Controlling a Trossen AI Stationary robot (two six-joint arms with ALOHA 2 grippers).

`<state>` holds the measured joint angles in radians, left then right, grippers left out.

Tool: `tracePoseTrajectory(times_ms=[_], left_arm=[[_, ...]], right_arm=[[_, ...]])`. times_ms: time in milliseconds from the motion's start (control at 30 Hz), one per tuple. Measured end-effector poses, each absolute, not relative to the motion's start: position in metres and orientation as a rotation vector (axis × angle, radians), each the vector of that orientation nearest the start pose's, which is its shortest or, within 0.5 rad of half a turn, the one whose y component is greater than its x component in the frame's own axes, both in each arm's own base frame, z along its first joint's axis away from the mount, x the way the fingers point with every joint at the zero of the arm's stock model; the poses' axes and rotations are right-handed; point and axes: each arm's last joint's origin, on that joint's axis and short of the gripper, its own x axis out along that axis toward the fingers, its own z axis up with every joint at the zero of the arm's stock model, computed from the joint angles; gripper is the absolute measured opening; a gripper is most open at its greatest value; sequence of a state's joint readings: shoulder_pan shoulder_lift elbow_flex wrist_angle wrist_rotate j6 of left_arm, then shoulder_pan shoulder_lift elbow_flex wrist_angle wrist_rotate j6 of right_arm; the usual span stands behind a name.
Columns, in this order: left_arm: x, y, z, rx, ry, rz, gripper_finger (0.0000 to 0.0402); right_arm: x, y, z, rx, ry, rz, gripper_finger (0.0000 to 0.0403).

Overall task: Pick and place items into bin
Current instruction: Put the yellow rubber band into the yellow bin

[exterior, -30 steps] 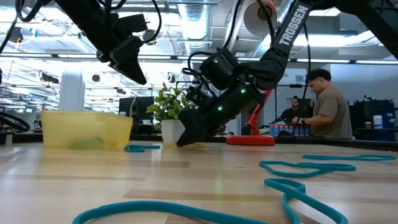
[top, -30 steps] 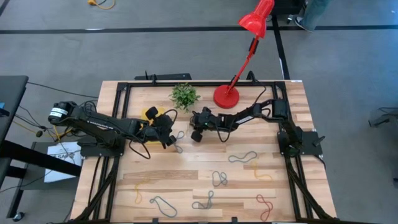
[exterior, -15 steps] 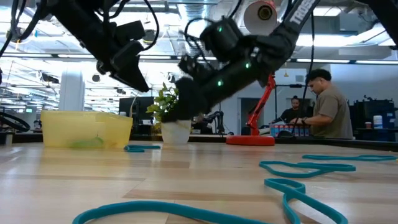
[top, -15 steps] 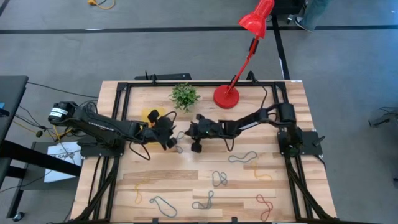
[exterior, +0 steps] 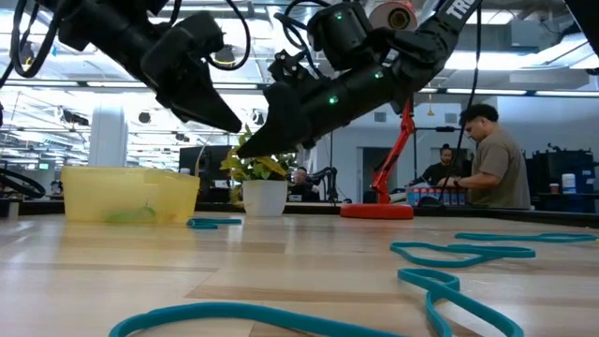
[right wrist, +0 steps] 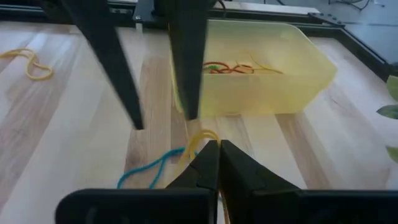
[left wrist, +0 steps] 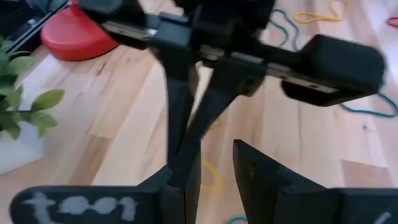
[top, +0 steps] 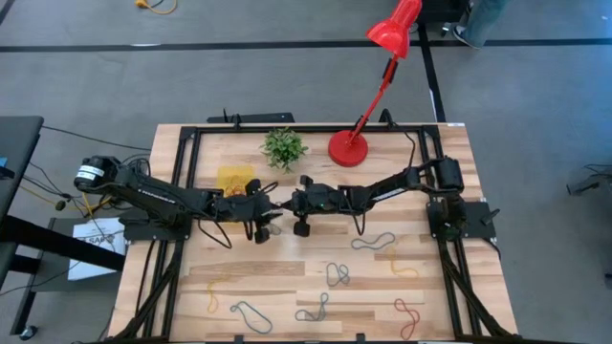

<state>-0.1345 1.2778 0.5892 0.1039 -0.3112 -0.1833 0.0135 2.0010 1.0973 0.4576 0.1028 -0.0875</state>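
Observation:
My right gripper (top: pixel 286 203) (right wrist: pixel 217 149) hovers over the table just right of the yellow bin (top: pixel 235 179) (right wrist: pixel 261 81) and is shut on a yellow band (right wrist: pixel 200 139). My left gripper (top: pixel 271 214) (left wrist: pixel 214 168) is open. It faces the right gripper tip to tip, and its two fingers show in the right wrist view in front of the bin. The bin stands flat on the table with red, orange and yellow bands (right wrist: pixel 231 67) inside. A blue band (right wrist: pixel 149 168) (exterior: pixel 213 223) lies on the wood below both grippers. My right gripper pinches the yellow band between its two fingertips, at the band's upper part (right wrist: pixel 205 138). The fingers slant down toward the table's left. The band hangs slack below the tips (left wrist: pixel 212 177); whether its lower end reaches the table, I cannot tell.
Several more bands lie toward the near edge: teal (top: pixel 373 242), grey (top: pixel 337 275), red (top: pixel 409 315), yellow (top: pixel 402 263). A potted plant (top: pixel 284 146) and the red lamp's base (top: pixel 348 148) stand at the far side. People (exterior: pixel 491 159) stand beyond the table.
My right gripper has risen from the table surface and moved toward the table's left, toward the bin, carrying the yellow band up. My left gripper has moved right and toward the near edge, meeting the right gripper, and has come a little lower.

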Motion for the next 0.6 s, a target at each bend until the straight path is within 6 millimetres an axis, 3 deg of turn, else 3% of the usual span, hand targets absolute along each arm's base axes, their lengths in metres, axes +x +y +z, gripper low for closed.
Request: tracePoseTrajectory(times_ms=[600], left_arm=[[0.246, -0.024, 0.19, -0.03, 0.616, 0.236, 0.0084]], right_arm=[[0.418, 0.014, 0.152, -0.099, 0.375, 0.018, 0.0003]])
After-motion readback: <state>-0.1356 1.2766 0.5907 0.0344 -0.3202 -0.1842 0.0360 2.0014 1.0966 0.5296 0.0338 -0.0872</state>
